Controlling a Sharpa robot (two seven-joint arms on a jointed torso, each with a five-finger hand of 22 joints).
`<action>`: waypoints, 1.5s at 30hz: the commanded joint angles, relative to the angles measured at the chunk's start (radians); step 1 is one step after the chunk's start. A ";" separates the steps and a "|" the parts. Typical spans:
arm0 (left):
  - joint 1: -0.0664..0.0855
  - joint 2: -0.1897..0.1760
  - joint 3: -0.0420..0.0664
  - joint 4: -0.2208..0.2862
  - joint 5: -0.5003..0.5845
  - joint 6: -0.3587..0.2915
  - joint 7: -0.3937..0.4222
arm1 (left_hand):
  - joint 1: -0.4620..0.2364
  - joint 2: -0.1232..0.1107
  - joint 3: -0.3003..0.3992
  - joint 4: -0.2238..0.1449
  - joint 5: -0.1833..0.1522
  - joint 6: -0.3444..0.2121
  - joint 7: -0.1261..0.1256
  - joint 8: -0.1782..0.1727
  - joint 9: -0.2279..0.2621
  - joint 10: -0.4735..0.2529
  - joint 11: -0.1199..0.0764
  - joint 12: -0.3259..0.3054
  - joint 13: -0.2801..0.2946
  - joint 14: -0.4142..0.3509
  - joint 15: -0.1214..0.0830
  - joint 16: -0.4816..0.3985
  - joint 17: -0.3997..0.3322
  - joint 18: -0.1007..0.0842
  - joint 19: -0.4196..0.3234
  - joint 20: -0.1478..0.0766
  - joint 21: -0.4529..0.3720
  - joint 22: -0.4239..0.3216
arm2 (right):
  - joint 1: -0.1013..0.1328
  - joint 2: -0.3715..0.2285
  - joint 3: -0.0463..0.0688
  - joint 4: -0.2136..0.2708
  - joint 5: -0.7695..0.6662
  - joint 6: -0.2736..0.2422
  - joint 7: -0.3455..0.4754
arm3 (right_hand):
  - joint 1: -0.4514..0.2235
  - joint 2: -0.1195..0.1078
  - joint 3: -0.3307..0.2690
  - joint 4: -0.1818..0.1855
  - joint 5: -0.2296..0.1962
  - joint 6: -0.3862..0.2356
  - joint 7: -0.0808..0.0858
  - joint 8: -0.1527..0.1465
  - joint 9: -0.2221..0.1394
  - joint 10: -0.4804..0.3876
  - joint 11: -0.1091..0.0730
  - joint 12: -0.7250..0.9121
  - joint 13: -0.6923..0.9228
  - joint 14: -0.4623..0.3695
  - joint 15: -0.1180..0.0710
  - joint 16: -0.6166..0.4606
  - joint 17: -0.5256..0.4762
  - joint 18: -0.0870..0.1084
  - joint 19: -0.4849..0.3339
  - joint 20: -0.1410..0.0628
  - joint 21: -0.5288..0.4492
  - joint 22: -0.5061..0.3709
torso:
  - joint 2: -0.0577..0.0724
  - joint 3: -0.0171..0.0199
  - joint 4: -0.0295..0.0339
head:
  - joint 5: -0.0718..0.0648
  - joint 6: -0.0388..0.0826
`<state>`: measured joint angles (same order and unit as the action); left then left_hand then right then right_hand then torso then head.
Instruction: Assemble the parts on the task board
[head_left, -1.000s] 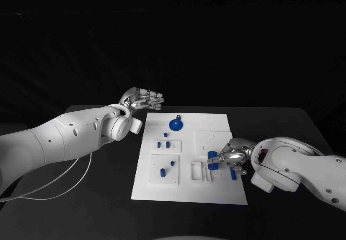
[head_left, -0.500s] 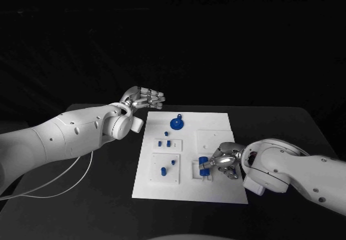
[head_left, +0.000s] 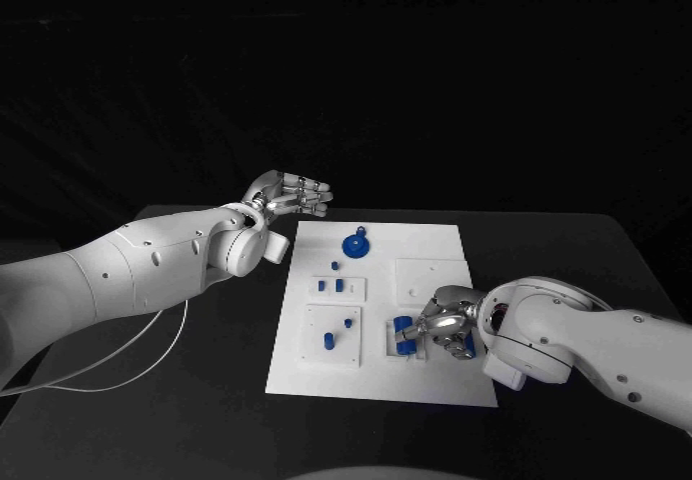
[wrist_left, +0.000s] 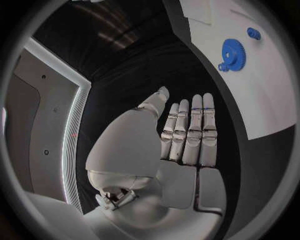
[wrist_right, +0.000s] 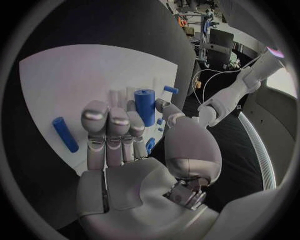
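The white task board (head_left: 433, 255) lies in the middle of the black table. My right hand (head_left: 444, 325) is low over its near right part and pinches a blue cylinder (head_left: 405, 333) between thumb and fingers, just above a white slotted block (head_left: 394, 345). In the right wrist view the cylinder (wrist_right: 144, 106) stands upright at the fingertips of that hand (wrist_right: 125, 135), and a loose blue peg (wrist_right: 65, 134) lies flat on the board. My left hand (head_left: 290, 197) hovers past the board's far left corner, fingers straight and holding nothing; it also appears as a flat hand (wrist_left: 184, 135) in the left wrist view.
A blue gear (head_left: 353, 246) sits near the board's far edge, seen too as a gear (wrist_left: 233, 54) in the left wrist view. Small blue pieces (head_left: 332, 288) stand in a white plate, and two more blue pieces (head_left: 329, 343) stand on the near left plate. A white cable (head_left: 137, 345) trails on the table's left.
My right hand has carried the blue cylinder leftwards a short way to above the slotted block. The left hand has stayed in place.
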<state>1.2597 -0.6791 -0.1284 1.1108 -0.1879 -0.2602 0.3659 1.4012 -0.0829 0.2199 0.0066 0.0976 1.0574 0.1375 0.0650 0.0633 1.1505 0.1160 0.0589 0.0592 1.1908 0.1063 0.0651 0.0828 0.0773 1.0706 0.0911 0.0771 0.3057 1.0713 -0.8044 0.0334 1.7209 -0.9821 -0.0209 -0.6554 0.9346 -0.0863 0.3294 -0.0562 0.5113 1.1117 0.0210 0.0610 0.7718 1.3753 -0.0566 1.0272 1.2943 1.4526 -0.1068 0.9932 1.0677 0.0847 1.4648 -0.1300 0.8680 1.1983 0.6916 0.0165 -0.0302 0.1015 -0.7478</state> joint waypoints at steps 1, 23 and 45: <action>-0.001 0.002 0.001 0.002 0.005 0.017 0.003 | -0.007 0.003 -0.002 0.005 0.001 -0.009 -0.001 -0.002 0.000 -0.001 0.004 -0.001 0.000 -0.005 0.000 -0.003 0.001 -0.006 0.008 -0.002 -0.002 -0.001 | 0.000 0.003 -0.001 0.000 -0.019 0.033 -0.003 | 0.007 0.010 0.057 -0.065 0.014 0.010 0.000 0.003 -0.001 -0.004 -0.002 -0.008 -0.004 0.001 -0.006 -0.006 0.001 0.007 0.056 -0.003 -0.004 0.000 | 0.000 0.0011 -0.0003 | 0.002 -0.003; -0.001 0.003 0.001 0.002 0.004 0.018 0.001 | -0.008 0.004 -0.004 0.006 0.001 -0.009 0.000 -0.002 0.000 -0.003 0.004 -0.001 0.000 -0.005 0.001 -0.003 0.001 -0.006 0.009 -0.002 -0.002 -0.005 | 0.000 0.020 -0.001 -0.025 -0.044 0.007 -0.003 | 0.021 -0.039 0.017 0.097 -0.313 0.013 0.009 0.004 -0.009 -0.005 0.005 -0.017 -0.017 0.003 -0.001 -0.012 0.005 0.012 0.056 0.002 -0.011 0.003 | 0.000 0.0004 0.0000 | 0.003 -0.003; -0.001 0.000 0.001 0.002 0.004 0.018 -0.001 | -0.005 0.005 -0.005 0.006 0.000 -0.010 0.000 -0.003 0.000 -0.004 0.005 -0.001 0.000 -0.007 0.001 -0.003 0.001 -0.006 0.010 -0.001 -0.001 -0.013 | -0.001 0.028 -0.003 -0.024 -0.046 -0.003 0.001 | 0.035 -0.108 0.003 0.281 -0.463 0.014 0.008 0.004 -0.009 -0.005 0.006 -0.024 -0.025 0.003 -0.003 -0.019 0.015 0.009 0.057 -0.002 -0.013 0.010 | 0.000 0.0018 -0.0009 | -0.002 0.004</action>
<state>1.2597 -0.6796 -0.1285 1.1110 -0.1879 -0.2550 0.3604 1.4012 -0.0829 0.2172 0.0093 0.0976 1.0574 0.1374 0.0650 0.0633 1.1505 0.1160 0.0589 0.0592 1.1910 0.1061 0.0651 0.0825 0.0773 1.0742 0.0875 0.0771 0.2931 1.0718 -0.7740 0.0312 1.6934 -1.0189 -0.0265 -0.6569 0.9674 -0.1857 0.3338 0.2226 0.0543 1.1222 0.0245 0.0657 0.7637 1.3705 -0.0517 1.0098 1.2690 1.4526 -0.1067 0.9809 1.0821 0.0847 1.4648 -0.1300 0.8594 1.2081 0.6917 0.0173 -0.0307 0.0983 -0.7440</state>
